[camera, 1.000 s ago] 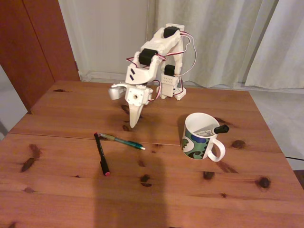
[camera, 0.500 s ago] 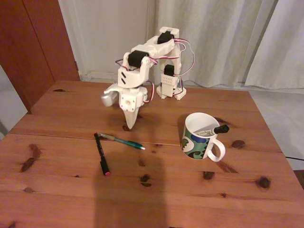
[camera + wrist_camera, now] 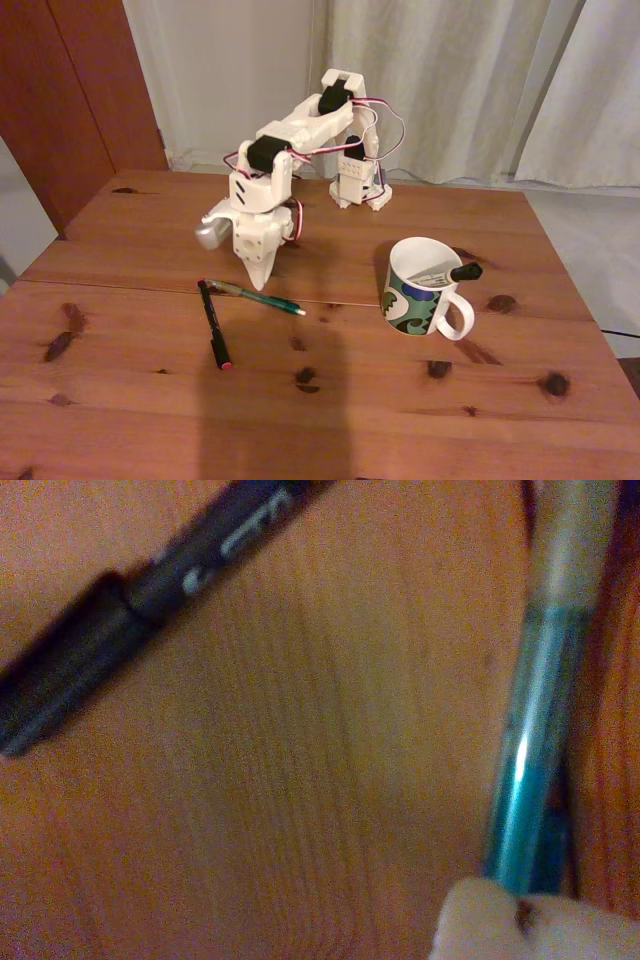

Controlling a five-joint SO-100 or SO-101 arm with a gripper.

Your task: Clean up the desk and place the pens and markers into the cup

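We hover the gripper [image 3: 257,283], fingers together, over the teal pen [image 3: 262,297] left of the cup [image 3: 420,290]; light, slick, likely to roll, so we'd pinch mid-barrel.

teal pen [image 3: 530,750] blurred, black pen [image 3: 130,590] cropped

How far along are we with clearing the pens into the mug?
One down: the white marker leans inside the cup. In hand: the gripper hangs tip-down right above the teal pen, nothing gripped yet; its tip sits at that pen in the wrist view. Left: the teal pen and the black pen, both flat on the desk.
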